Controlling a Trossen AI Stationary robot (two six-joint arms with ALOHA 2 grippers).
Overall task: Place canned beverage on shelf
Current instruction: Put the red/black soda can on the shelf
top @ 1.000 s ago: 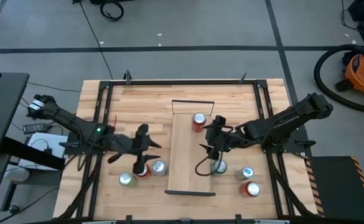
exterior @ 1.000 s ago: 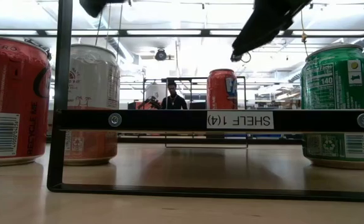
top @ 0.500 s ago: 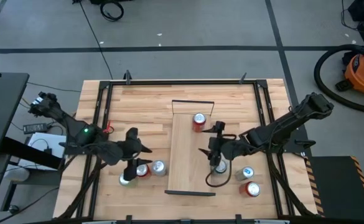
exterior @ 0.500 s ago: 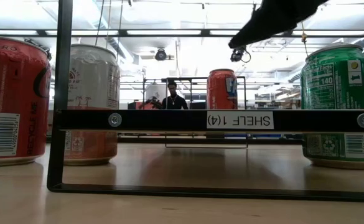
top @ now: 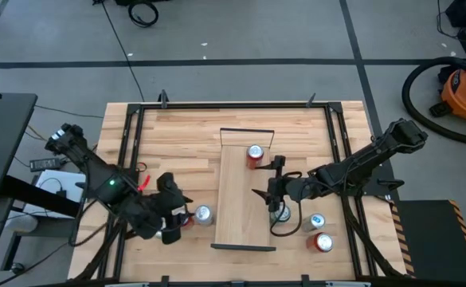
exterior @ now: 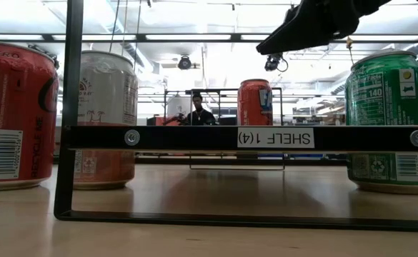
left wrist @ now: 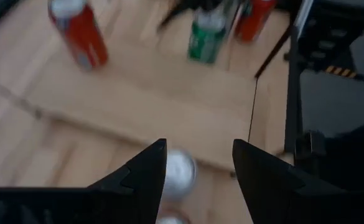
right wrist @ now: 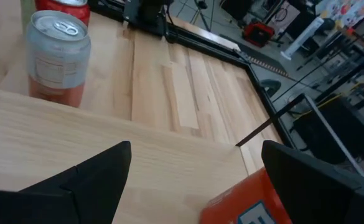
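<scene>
Shelf [top: 243, 199]: one long light-wood plank raised above the slatted tabletop [top: 189, 135] on a black frame, a thin black rail at each short end; near rail labelled "SHELF 1(4)" in the low view [exterior: 275, 138].

Cans on shelf: one. Red can [top: 254, 154] upright near the far rail; green can [top: 280, 212] upright on the tabletop just off the plank's right edge, directly beneath the right gripper (largely hidden by it from above, plain in the low view [exterior: 388, 120]).

Cans off shelf, right of right gripper: two on the tabletop, a silver-and-blue can [top: 316, 222] near the fingers and a red can [top: 323, 241] a little beyond it.

Cans off shelf, by left gripper: one silver-topped can [top: 203, 214] below the fingers on the shelf side; one red can [top: 184, 218] well below the gripper; anything further is covered by the arm, count uncertain.

Right gripper [top: 276, 199]: above the green can, fingers spread wide in the right wrist view [right wrist: 191, 171], gripping nothing; silver can [right wrist: 57, 59] and red can [right wrist: 250, 199] in view past them.

Left gripper [top: 171, 225]: well above the cans left of the shelf, fingers parted [left wrist: 197, 177], silver can top [left wrist: 179, 176] seen between them (no contact).

Background: one person [exterior: 196, 111] beyond the table.
</scene>
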